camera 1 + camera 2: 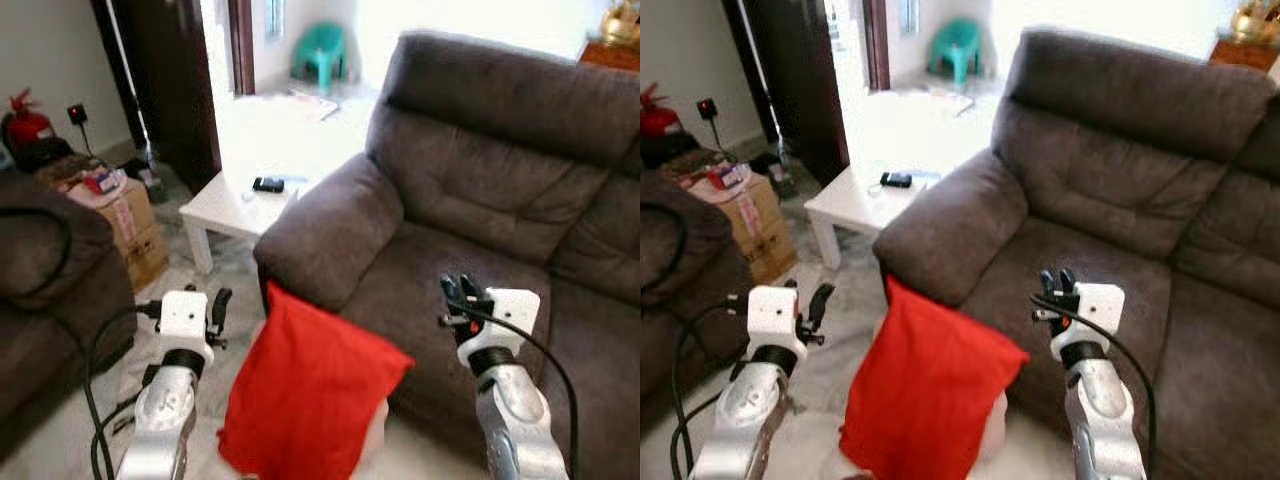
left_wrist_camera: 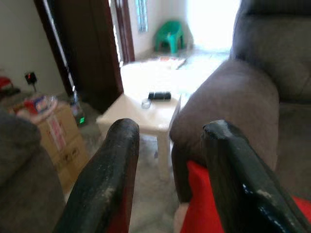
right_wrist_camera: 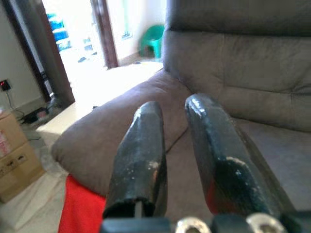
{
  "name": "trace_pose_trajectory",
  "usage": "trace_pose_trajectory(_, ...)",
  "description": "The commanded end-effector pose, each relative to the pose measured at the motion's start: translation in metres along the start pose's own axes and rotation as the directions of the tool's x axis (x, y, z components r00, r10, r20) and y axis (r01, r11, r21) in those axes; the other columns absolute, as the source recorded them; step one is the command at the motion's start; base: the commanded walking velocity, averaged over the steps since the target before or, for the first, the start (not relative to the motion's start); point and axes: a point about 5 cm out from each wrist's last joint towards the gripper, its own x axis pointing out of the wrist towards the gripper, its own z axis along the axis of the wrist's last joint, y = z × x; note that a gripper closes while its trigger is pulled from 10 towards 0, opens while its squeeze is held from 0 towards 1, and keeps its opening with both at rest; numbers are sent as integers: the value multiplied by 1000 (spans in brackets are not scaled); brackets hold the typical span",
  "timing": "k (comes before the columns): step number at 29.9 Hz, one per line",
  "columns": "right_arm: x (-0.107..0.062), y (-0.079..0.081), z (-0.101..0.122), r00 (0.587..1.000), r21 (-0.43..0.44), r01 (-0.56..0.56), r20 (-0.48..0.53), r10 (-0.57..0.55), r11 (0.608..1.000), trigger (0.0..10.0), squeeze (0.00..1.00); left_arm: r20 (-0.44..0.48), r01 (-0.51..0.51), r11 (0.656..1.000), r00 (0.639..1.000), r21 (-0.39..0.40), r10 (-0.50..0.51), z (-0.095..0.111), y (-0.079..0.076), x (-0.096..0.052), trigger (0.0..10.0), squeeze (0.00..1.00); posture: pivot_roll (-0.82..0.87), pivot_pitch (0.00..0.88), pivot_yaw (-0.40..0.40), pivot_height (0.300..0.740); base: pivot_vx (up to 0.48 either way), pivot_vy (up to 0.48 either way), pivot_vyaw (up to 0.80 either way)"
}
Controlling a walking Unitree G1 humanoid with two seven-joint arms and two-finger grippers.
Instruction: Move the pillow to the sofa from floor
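Left gripper [image 2: 167, 145] spread wide, empty, beside red pillow [image 1: 305, 395]; right gripper [image 3: 177, 121] slightly parted, empty, above sofa [image 1: 480, 190]

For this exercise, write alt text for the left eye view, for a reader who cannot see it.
A red pillow stands propped against the front of a brown sofa, below its armrest. The robot's left end effector and right end effector are raised on either side of it, holding nothing. A white table sits behind.
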Motion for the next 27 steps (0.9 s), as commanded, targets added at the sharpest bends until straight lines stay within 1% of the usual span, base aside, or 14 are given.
trace_pose_trajectory(1,3,-7,6,1000,-10,13,15,-13,1000,10000,0,12,11,1000,1000,-17,-10,2,-7,1,10000,0,33,0,-81,740,0,0,0)
trace_pose_trajectory(16,4,-6,6,1000,-10,9,14,-8,1000,10000,0,10,10,1000,1000,-18,-9,2,-7,1,10000,0,36,0,-84,740,0,0,0)
trace_pose_trajectory(20,4,-5,7,1000,-31,-6,12,7,1000,10000,0,9,11,1000,1000,-19,-11,2,-8,2,10000,0,35,0,-84,740,0,0,0)
trace_pose_trajectory(23,4,-4,7,1000,-30,-12,16,12,999,10000,0,9,13,1000,1000,-18,-13,2,-8,2,10000,0,35,0,-83,740,0,0,458)
trace_pose_trajectory(27,4,-3,7,1000,-24,-16,16,17,1000,10000,0,8,13,1000,1000,-18,-13,2,-8,2,10000,0,36,0,-83,740,0,0,800)
